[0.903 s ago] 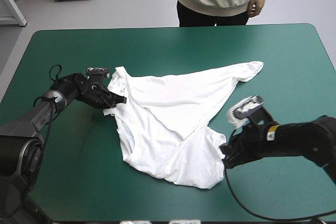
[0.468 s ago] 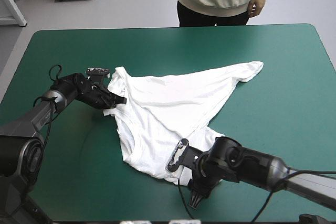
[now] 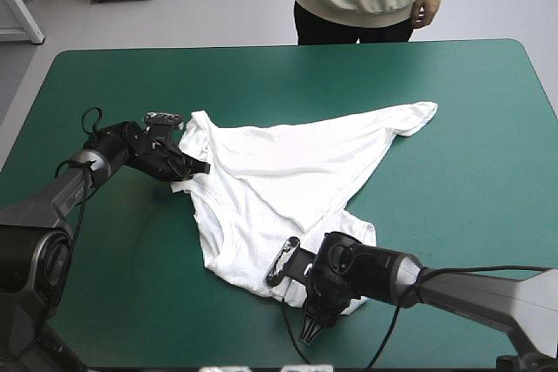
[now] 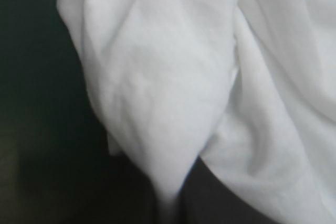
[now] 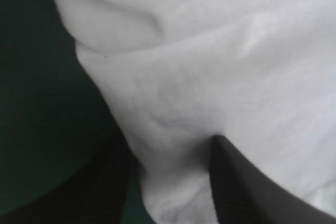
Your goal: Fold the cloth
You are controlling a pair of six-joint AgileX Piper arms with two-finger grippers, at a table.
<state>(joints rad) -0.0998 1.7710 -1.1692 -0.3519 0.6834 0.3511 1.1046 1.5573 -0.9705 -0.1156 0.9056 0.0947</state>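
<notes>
White cotton is the item under inspection: 1 T-shirt (image 3: pixel 288 180) lies partly folded, with 1 flap turned diagonally across its body, at the middle of the teal-green cover (image 3: pixel 453 128). Since the earlier views the right gripper (image 3: pixel 309 328) has swung from beside the T-shirt's right near corner to its near hem. The cloth itself has not shifted. The right gripper's fingers stand narrowly parted with the hem between them, not yet pinched as far as we can see. The left gripper (image 3: pixel 187 172) has not moved and is clamped on a fold at the T-shirt's left edge. We judge that a 2nd hold is being set up for the next fold. Count: 1 T-shirt, 2 grippers, 1 cover.
</notes>
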